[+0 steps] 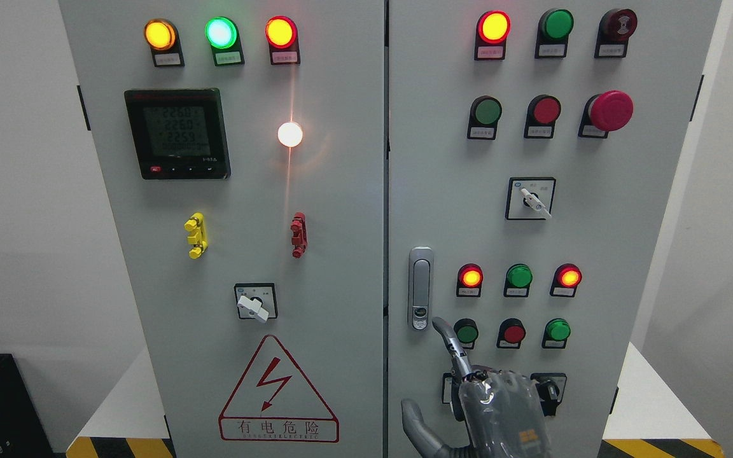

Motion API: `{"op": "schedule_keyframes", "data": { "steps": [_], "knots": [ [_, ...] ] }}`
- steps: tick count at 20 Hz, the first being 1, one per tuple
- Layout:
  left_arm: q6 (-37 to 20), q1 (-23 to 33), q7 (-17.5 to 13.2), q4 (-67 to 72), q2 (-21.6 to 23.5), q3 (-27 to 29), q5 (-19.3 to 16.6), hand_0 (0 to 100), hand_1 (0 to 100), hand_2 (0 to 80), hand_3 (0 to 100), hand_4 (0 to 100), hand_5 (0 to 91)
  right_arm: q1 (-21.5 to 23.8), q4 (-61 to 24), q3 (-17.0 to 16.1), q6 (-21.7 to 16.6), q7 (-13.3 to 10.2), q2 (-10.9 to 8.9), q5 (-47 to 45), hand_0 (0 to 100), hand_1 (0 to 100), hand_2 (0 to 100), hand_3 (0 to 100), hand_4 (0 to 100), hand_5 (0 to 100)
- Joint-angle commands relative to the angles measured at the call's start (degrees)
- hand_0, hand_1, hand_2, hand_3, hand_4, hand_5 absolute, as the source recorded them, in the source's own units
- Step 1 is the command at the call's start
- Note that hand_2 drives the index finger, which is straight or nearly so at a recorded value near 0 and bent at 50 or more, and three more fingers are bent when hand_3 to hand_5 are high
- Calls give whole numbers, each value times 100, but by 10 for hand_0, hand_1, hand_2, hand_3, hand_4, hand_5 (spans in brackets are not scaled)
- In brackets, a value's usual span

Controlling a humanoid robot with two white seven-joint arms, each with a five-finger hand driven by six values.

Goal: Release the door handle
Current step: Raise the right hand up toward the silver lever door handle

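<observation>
A silver door handle (420, 289) sits upright and flush on the left edge of the cabinet's right door (595, 229); both doors look closed. My right hand (429, 369) comes up from the bottom edge just below the handle. Its index finger (454, 350) is stretched upward with the tip close to the right of the handle's lower end, apart from it. The thumb (414, 423) is spread out to the left. The hand holds nothing, and its back covers a switch low on the door. My left hand is out of view.
Indicator lamps and push buttons (519, 277) stand right of the handle, and a rotary switch (530, 198) above them. The left door (226, 229) carries a meter, lamps, a selector and a red warning triangle (277, 394). White platform edges with hazard stripes flank the cabinet.
</observation>
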Motion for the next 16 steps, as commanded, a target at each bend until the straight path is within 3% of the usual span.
{"op": "schedule_keyframes", "data": {
  "steps": [1,7,16],
  "knots": [
    [2,0,-4,0,0,0,0,120,556,0,0,0,0,-173,549,12,22,-21,212,562,427,378,0,1000,1000,1000],
    [2,0,-4,0,0,0,0,120,556,0,0,0,0,-340,672,30,250,-3,335,1107,420,354,0,1000,1000,1000],
    [2,0,-4,0,0,0,0,120,556,0,0,0,0,-402,953,100,435,-3,371,1231,418,340,0,1000,1000,1000]
  ]
}}
